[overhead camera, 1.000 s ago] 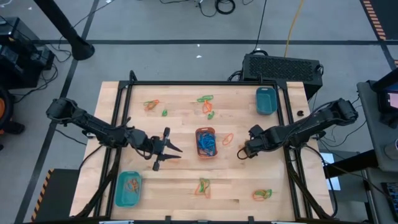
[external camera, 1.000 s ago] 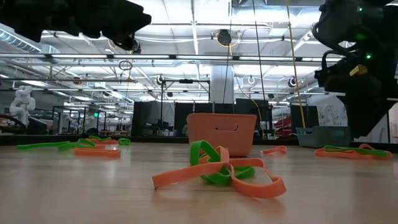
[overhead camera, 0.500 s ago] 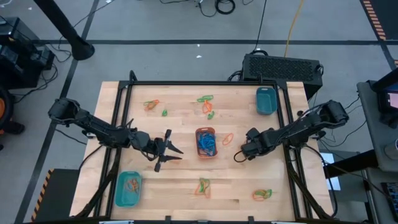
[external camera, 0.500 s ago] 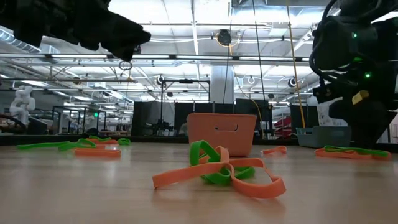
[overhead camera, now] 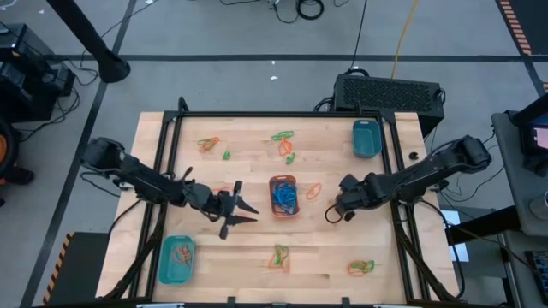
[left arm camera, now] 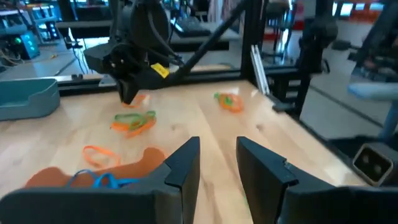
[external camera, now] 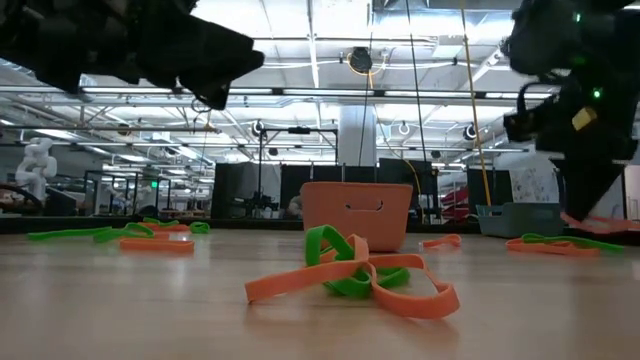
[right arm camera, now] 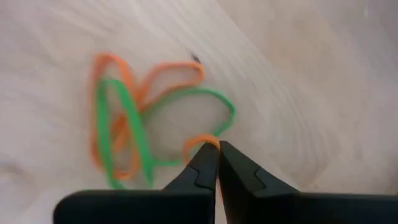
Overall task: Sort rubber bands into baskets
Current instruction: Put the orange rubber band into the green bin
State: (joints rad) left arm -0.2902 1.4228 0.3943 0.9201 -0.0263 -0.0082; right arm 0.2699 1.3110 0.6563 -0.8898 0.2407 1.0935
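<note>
Between the right pincer's [right arm camera: 217, 163] closed tips, an orange rubber band [right arm camera: 200, 141].

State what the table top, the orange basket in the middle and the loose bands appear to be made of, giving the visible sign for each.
Table top: pale wood, seemingly joined planks, with visible grain and a matte finish.
Orange basket: probably moulded plastic, with smooth uniform walls and a slot cut in its side.
Rubber bands: likely rubber, flat thin loops in orange and green that flop and twist limply, with a dull surface.

One camera looks straight down on the pale wooden table [overhead camera: 257, 257]. Another sits level at its surface. Both share the small orange plastic basket [overhead camera: 283, 195].
</note>
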